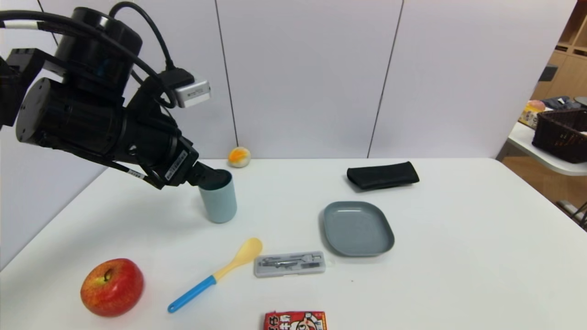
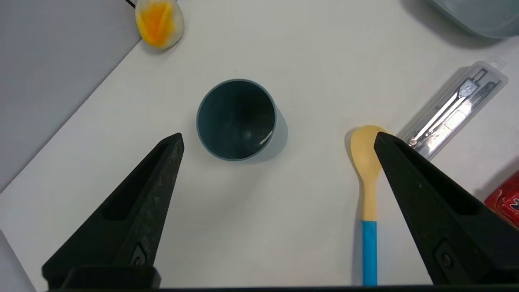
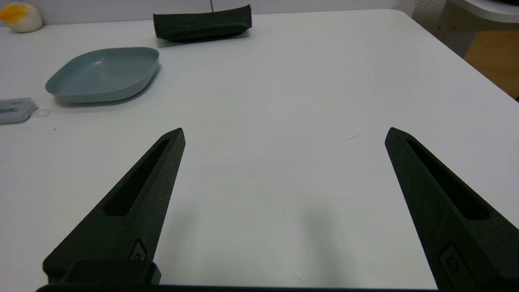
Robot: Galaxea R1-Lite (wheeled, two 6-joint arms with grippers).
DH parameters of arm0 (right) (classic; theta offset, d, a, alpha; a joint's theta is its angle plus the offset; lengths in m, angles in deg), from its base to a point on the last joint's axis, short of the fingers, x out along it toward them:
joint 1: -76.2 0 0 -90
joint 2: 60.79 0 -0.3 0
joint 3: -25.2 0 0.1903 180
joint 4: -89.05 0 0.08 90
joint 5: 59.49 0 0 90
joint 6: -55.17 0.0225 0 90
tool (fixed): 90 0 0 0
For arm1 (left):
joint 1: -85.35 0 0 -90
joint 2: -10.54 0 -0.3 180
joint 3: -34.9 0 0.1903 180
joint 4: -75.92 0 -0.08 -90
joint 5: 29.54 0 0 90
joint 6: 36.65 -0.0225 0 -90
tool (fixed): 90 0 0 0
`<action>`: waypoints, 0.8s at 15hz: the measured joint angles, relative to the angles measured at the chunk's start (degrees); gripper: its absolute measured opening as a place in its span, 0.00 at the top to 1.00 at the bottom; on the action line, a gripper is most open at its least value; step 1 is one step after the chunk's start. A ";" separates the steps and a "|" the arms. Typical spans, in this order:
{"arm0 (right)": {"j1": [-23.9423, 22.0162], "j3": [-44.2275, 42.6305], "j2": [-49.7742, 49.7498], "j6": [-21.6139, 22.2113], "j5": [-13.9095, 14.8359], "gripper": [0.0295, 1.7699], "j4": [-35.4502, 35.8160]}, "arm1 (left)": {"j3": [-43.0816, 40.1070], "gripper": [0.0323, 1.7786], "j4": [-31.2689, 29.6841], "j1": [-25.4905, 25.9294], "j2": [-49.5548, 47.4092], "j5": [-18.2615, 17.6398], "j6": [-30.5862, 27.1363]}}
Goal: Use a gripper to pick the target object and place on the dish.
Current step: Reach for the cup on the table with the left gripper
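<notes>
The target object, a pale blue-green cup point(image 1: 219, 201) with a dark teal inside point(image 2: 236, 119), stands upright on the white table at the back left. My left gripper point(image 2: 279, 136) hangs above it, wide open and holding nothing. In the left wrist view the cup lies below and just beyond the tips, nearer one finger point(image 2: 162, 170). In the head view the fingers point(image 1: 205, 173) overlap the cup's rim. The dish point(image 1: 357, 228), a grey-blue rounded-square plate point(image 3: 103, 73), lies bare at the table's middle. My right gripper point(image 3: 286, 131) is open over bare table, out of the head view.
A yellow-and-blue spoon point(image 1: 215, 279) and a clear case point(image 1: 290, 264) lie in front of the cup and the dish. A red apple point(image 1: 112, 287) sits front left and a red packet point(image 1: 295, 321) at the front edge. At the back are a black pouch point(image 1: 383, 175) and a yellow-white ball point(image 1: 239, 156).
</notes>
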 joint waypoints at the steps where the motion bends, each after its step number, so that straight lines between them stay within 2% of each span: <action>1: 0.00 0.00 0.00 0.00 0.00 0.03 0.00 | 0.46 0.05 0.65 -0.28 0.52 0.09 0.04; 4: 0.00 0.00 0.00 0.00 -0.05 0.03 0.00 | 0.74 0.05 1.66 -0.46 1.30 0.06 0.94; 7: 0.00 0.00 0.00 0.00 -0.02 0.03 0.00 | -2.10 0.05 0.09 -0.33 -0.27 0.16 5.57; 9: 0.00 0.00 0.00 0.00 -0.02 0.03 0.00 | -7.85 0.05 -4.88 0.16 -2.19 0.17 8.91; 12: 0.00 0.00 0.00 0.00 -0.02 0.03 0.00 | -19.90 0.05 -18.13 0.68 -5.80 0.30 14.62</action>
